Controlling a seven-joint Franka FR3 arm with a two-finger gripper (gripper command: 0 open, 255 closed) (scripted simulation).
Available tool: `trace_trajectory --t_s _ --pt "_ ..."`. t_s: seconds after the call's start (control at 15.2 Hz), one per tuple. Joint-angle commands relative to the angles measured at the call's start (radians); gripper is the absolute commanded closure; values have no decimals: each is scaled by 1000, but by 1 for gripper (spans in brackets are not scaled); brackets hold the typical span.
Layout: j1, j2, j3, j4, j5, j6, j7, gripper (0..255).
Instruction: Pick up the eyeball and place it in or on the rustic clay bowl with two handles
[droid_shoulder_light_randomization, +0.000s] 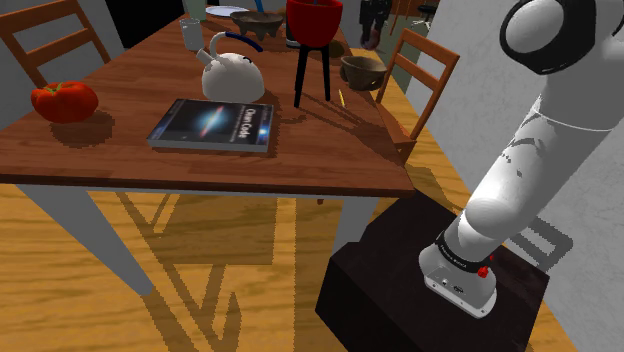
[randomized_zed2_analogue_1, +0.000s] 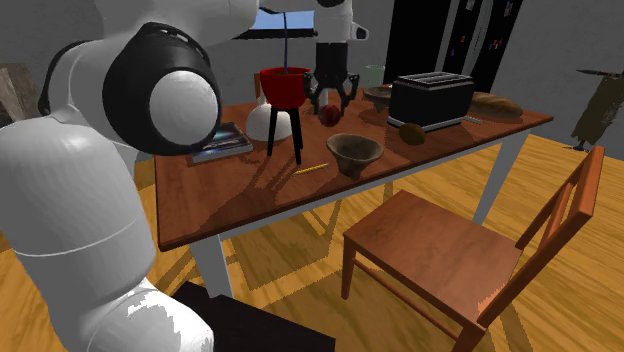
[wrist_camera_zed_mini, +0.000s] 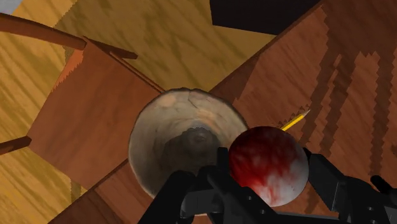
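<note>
black gripper (wrist_camera_zed_mini: 268, 168) pinching a blood-red eyeball (wrist_camera_zed_mini: 267, 159) over a wooden table (droid_shoulder_light_randomization: 110, 150), near a brown clay bowl (wrist_camera_zed_mini: 181, 140).
shoulder view — the bowl (droid_shoulder_light_randomization: 362, 70) sits by the table's far right edge, a yellow pencil (droid_shoulder_light_randomization: 341, 98) near it and a red pot (droid_shoulder_light_randomization: 313, 20) on a black stand to its left. second exterior view — the gripper (randomized_zed2_analogue_1: 330, 100) hangs behind that pot with the eyeball (randomized_zed2_analogue_1: 329, 115) clasped between its fingers; the bowl (randomized_zed2_analogue_1: 354, 153) stands nearer the camera, apart from it, and a black toaster (randomized_zed2_analogue_1: 430, 100) is to the right. wrist view — the fingers (wrist_camera_zed_mini: 321, 178) press the ball's two sides; the bowl lies beyond, its rim partly hidden by the ball.
</note>
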Motion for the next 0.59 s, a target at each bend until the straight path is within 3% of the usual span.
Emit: trace_trajectory --t_s 0.0,0.13,0.2,0.53 --pt "-26 93 -18 126 14 -33 -41 255" --pt "-57 191 -32 266 33 -75 -77 255" --pt "-88 290 -41 414 52 -125 -105 255" --pt "-75 222 -36 238 38 -16 -98 255"
